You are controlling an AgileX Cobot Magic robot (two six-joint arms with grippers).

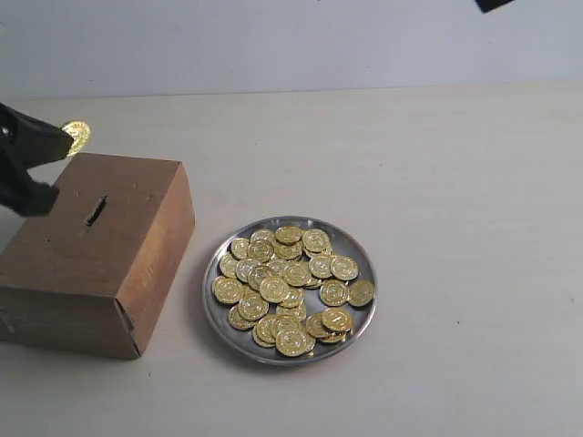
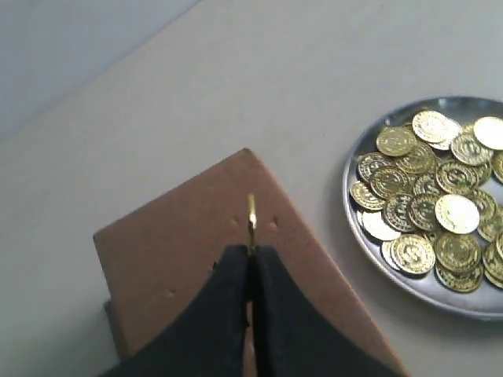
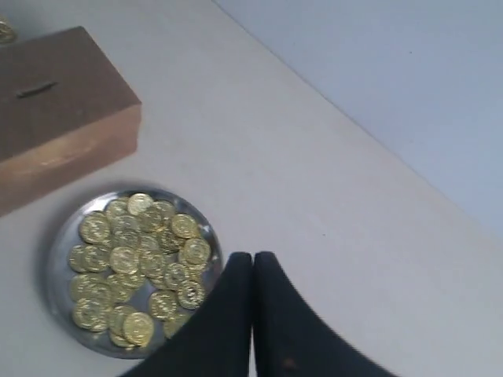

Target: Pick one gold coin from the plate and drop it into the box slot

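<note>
My left gripper [image 1: 64, 143] is shut on one gold coin [image 1: 76, 137], held above the far left of the brown box [image 1: 91, 264], behind and left of the slot [image 1: 96, 210]. In the left wrist view the coin [image 2: 251, 218] stands edge-on at the fingertips [image 2: 240, 263], over the box top [image 2: 173, 259]; the slot is hidden there. The silver plate [image 1: 211, 314] lies right of the box with several gold coins [image 1: 287, 282] heaped in it. My right gripper [image 3: 253, 258] is shut on nothing, high above the table beside the plate [image 3: 56, 271].
The box [image 3: 63, 110], its slot [image 3: 37, 89] and the plate sit on a pale tabletop [image 1: 455, 200] against a light wall. A dark bit of the right arm [image 1: 493, 5] shows at the top edge of the exterior view.
</note>
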